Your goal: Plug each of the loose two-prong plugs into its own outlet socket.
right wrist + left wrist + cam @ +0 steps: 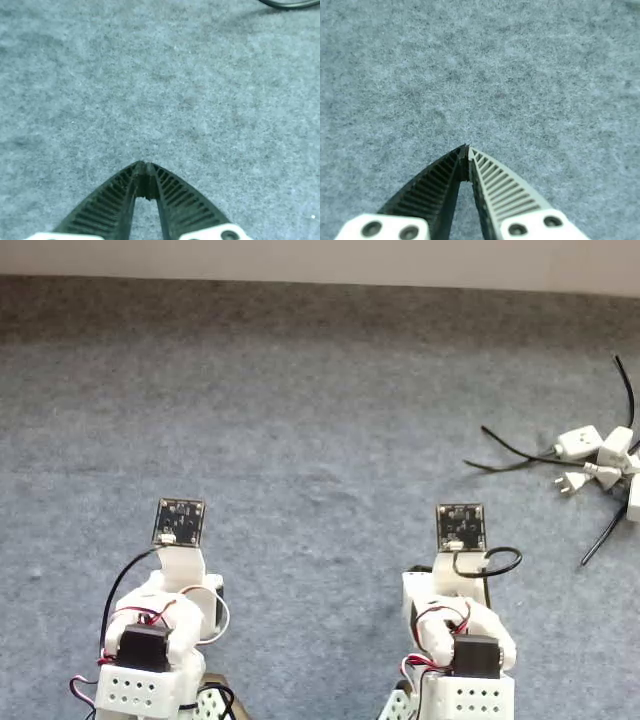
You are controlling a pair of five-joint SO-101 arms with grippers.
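Heaped at the right edge of the grey mat point(300, 420): white two-prong plugs point(572, 481), outlet sockets point(579, 443), black cords point(510, 450) tangled together. Well apart from both arms at the near edge. Left gripper point(467, 150) pinched closed, empty. Right gripper point(145, 167) likewise, tips touching, over the mat.

White printed shells, black servos and red/white wires are seen on the left arm point(150, 645) and right arm point(462, 645). The left gripper point(468, 148) is fitted with one black and one white ribbed finger, the right gripper point(144, 164) with all black.
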